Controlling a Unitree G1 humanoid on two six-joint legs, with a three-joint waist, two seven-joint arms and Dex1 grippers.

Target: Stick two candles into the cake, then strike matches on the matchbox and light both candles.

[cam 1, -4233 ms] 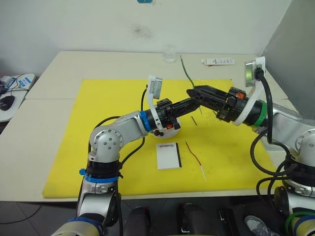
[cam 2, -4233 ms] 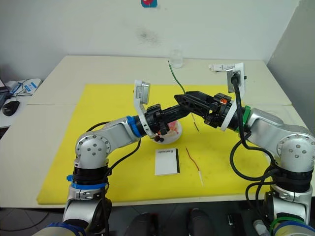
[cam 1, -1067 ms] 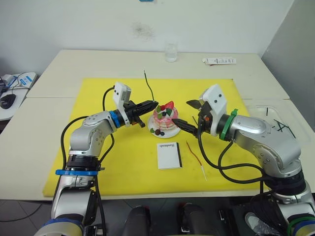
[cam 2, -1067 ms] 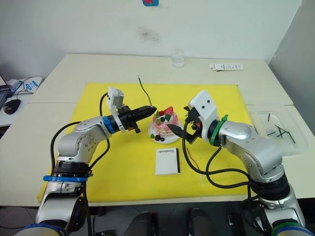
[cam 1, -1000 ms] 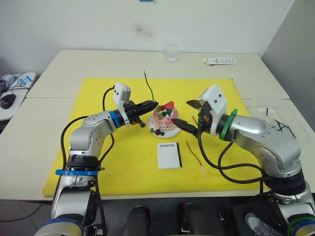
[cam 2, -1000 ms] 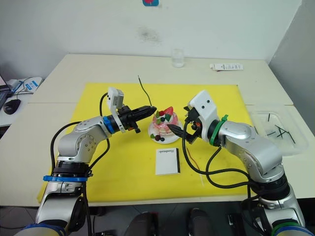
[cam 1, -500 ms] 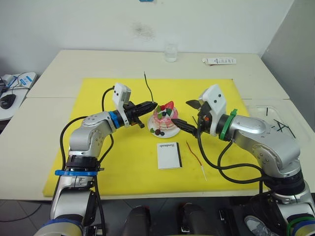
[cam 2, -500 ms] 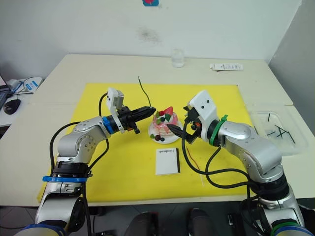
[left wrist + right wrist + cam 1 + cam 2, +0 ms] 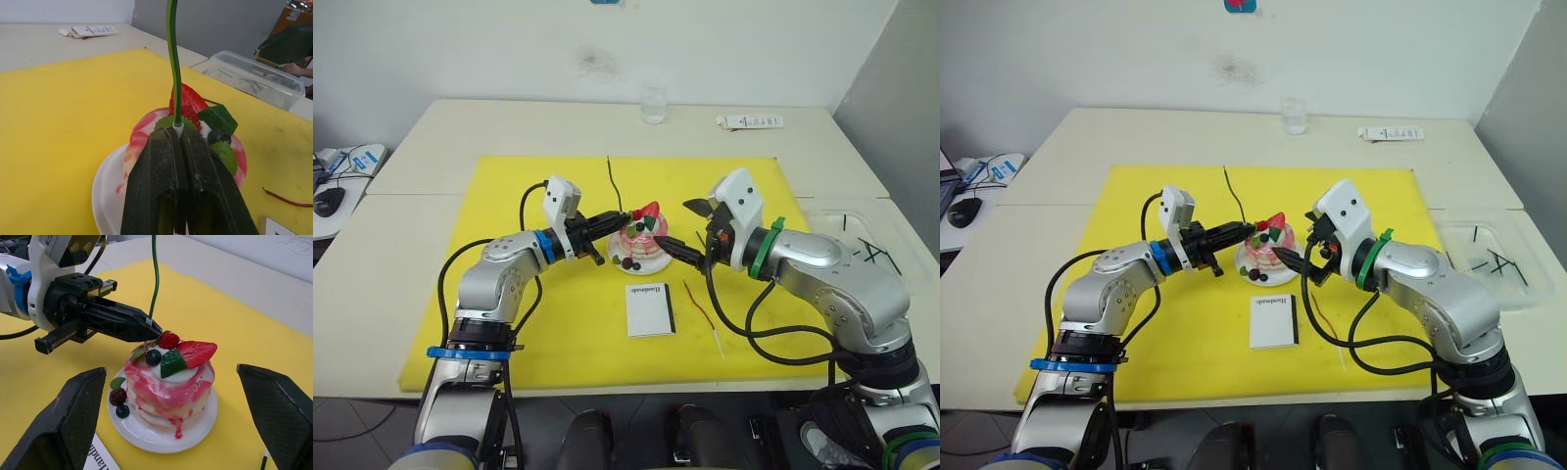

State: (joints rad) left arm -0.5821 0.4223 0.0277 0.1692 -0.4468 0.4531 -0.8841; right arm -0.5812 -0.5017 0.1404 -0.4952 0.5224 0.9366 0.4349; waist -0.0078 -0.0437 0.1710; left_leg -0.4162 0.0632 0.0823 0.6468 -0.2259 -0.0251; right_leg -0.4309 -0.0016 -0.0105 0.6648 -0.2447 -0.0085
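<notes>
Left end effector [image 9: 625,216] pinches the green candle [image 9: 612,182] by its pale lower end, fingers pressed together, the stick rising upright right at the top edge of the cake [image 9: 641,238]; my left wrist view shows the tip just short of the strawberry slice [image 9: 187,100]. Right end effector [image 9: 689,231] stands wide around the cake's right side, touching nothing in my right wrist view. From the head I see the red candle [image 9: 702,306] lying on the yellow mat [image 9: 509,304] beside the matchbox [image 9: 648,309], with black matches [image 9: 1495,258] in a clear tray [image 9: 1485,267] on the bench [image 9: 431,137].
</notes>
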